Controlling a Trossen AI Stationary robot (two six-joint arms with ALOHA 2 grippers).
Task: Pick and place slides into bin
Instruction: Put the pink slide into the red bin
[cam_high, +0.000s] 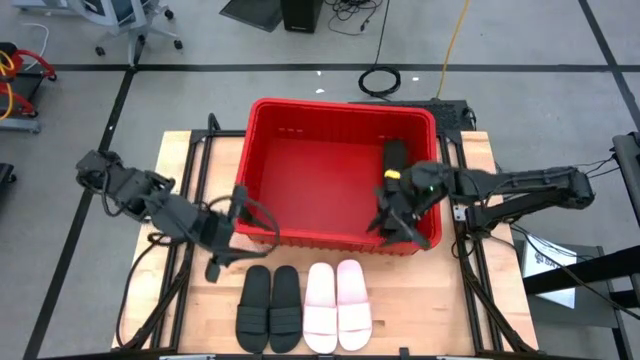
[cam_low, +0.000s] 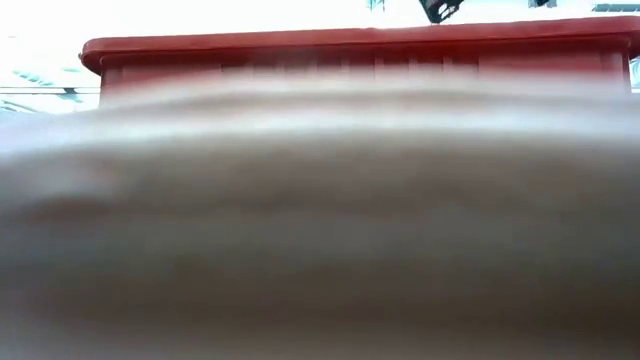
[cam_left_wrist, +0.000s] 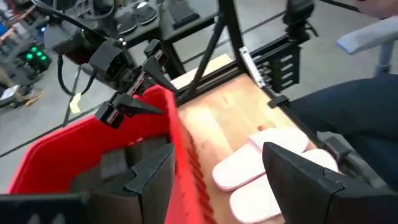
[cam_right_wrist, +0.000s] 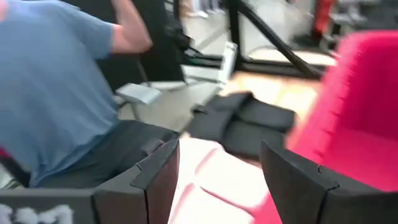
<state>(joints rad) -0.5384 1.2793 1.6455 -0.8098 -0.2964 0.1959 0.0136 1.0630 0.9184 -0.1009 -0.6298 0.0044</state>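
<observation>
Four slides are seen in the high view, laid side by side at the table's (cam_high: 200, 300) front edge: a black pair (cam_high: 270, 308) to the left and a pale pink-white pair (cam_high: 338, 306) to the right, just in front of the red bin (cam_high: 262, 140), which occupies the middle of the table. One more black slide (cam_high: 395, 160) is seen lying inside the bin near its right wall. The left gripper (cam_high: 243, 208) is held over the bin's front left corner, its fingers spread wide and nothing gripped. The right gripper (cam_high: 397, 222) is positioned over the bin's front right corner, likewise spread and empty. In the low view, the bin's rim (cam_low: 340, 42) and upper front wall can be made out above a blurred foreground. In the left wrist view, the left arm's spread fingers (cam_left_wrist: 152, 177) frame the bin's front wall and the pale pair, with the right gripper (cam_left_wrist: 134, 93) seen beyond. In the right wrist view, the spread right fingers (cam_right_wrist: 158, 177) frame the pale and black slides, and a seated person (cam_right_wrist: 56, 93) is shown beyond the table.
</observation>
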